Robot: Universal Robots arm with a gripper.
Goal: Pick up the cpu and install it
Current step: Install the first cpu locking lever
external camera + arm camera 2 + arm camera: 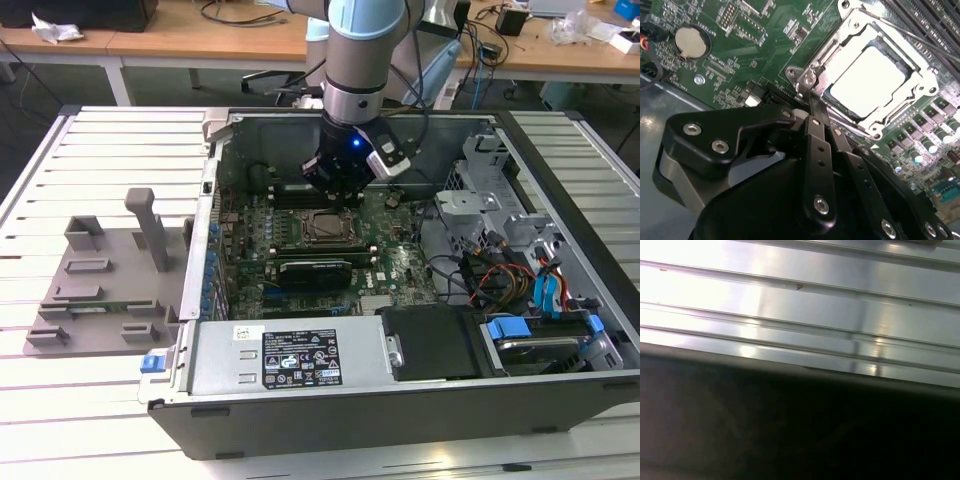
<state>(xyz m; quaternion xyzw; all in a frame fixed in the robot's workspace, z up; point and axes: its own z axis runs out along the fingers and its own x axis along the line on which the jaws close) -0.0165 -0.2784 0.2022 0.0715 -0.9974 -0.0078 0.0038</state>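
The cpu (867, 82) lies flat inside the metal socket frame (920, 95) on the green motherboard (755, 35), its silver top showing bright in the second wrist view. In the exterior view the cpu (326, 229) sits mid-board inside the open computer case (300, 400). My gripper (335, 188) hangs just behind the socket, low over the board. Its black fingers (816, 145) are drawn together with nothing between them, and their tips (812, 100) end at the socket frame's near corner. Whether they touch the frame I cannot tell.
A long black card (315, 270) lies on the board in front of the socket. Drive cages and cables (510, 280) fill the case at the exterior view's right. A grey fixture (110, 280) stands on the slatted table (790, 315) at the exterior view's left.
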